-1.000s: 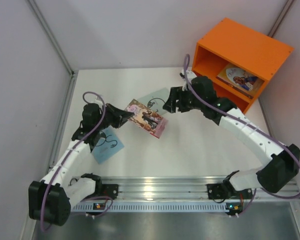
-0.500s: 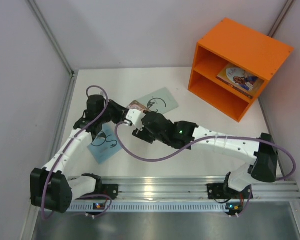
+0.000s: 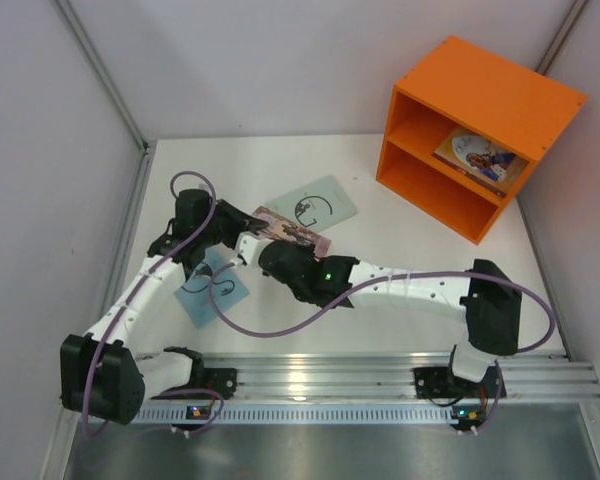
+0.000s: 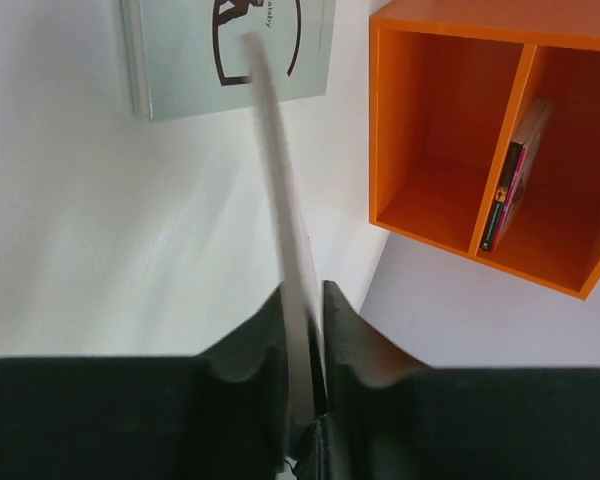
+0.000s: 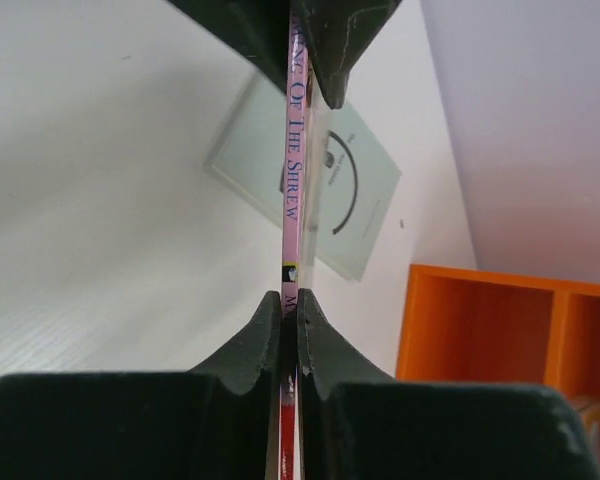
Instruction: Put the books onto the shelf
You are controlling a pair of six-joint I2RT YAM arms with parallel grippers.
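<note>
Overhead, one white table [image 3: 400, 250], one orange shelf [image 3: 485, 100] far right, four books. One illustrated book [image 3: 480, 158] inside the upper compartment; pale green book [image 3: 315, 207] and light blue book [image 3: 202, 300] lying flat. Clamped edge-on by left gripper [image 4: 302, 300] and right gripper [image 5: 289, 305] alike: pink book [image 5: 291, 150], cover mostly hidden.

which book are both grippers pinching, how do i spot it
From the orange shelf at the far right of the table, look left to the middle, where the left gripper and right gripper meet. The pink book is gripped by both, tilted on edge; the pale green book and light blue book lie flat.
</note>
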